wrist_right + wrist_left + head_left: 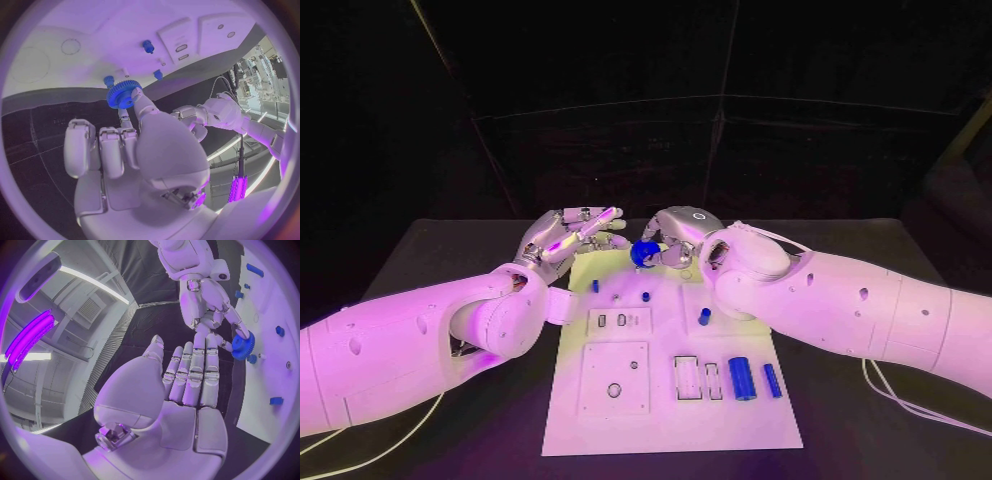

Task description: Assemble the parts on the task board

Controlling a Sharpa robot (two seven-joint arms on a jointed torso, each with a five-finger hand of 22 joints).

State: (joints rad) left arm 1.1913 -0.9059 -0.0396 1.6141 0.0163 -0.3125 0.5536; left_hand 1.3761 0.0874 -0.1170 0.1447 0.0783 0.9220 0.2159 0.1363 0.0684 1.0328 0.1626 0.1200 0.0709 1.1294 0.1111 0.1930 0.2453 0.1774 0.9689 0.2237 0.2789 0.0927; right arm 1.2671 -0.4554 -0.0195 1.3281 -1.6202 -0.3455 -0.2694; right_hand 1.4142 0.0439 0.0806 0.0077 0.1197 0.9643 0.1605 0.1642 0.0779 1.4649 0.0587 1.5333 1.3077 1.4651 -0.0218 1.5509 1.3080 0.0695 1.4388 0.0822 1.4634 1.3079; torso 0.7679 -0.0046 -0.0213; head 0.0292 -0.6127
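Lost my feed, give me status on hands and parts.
Right hand holds blue gear over task board far end. Left hand open, empty. Nothing blocking.

Left hand [568, 238] flat, fingers straight (empty); right hand [678, 238] pinching.

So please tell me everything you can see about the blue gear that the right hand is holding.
The blue gear is a small round wheel with fine teeth all around its rim and a raised hub in the middle; it looks like plastic. The right hand pinches it between fingertips at the far end of the task board, just above the white surface. It hangs tilted, next to a small blue peg standing in the board. The left hand, close by, does not touch it.
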